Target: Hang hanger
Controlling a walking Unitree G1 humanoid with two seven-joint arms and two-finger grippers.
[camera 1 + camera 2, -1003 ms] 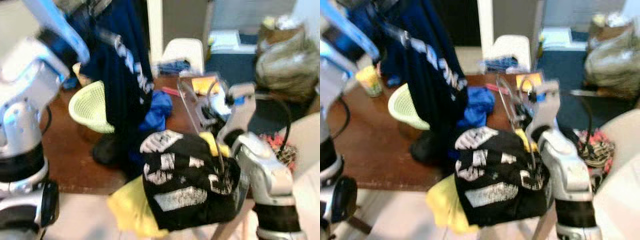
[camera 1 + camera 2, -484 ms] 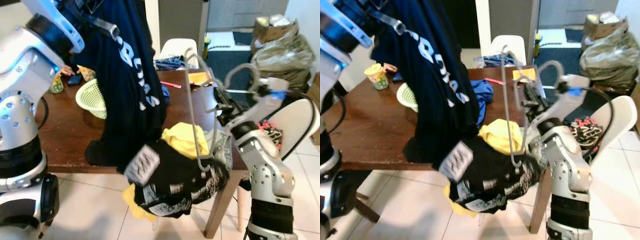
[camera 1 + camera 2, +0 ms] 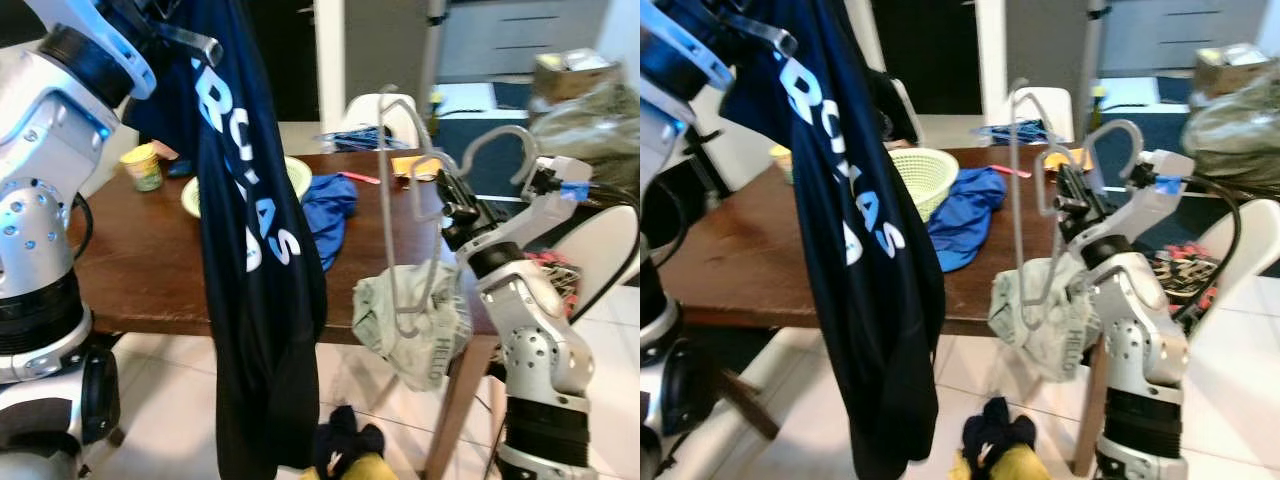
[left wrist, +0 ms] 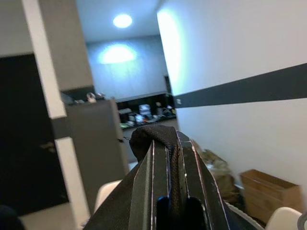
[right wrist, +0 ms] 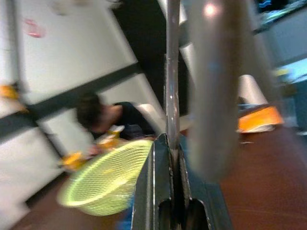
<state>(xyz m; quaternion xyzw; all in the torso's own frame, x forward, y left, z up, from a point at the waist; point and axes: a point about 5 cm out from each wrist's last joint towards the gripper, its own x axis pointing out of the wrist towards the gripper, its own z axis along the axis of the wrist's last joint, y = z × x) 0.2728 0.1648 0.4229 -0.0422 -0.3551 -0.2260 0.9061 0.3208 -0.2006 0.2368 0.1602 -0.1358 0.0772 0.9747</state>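
The right gripper (image 3: 1072, 197) is pinched shut on the grey hanger (image 3: 392, 190), which it holds over the edge of the brown table (image 3: 130, 245); a pale green garment (image 3: 415, 320) is draped over that edge behind the hanger's lower end. The left gripper (image 4: 169, 179) is raised high and clamped on the dark navy shirt (image 3: 250, 250), which dangles almost to the floor. Nothing is hung yet, and no rail shows, so most of the job seems left; the hanger's long axis runs roughly vertical, its hook apparently curling up beside the wrist.

Even indoor daylight in both head views, soft throughout, ceiling lamp (image 4: 123, 20) glaring in left wrist view; in right wrist view, hanger (image 5: 211, 86) blurred close to lens, background smeared.
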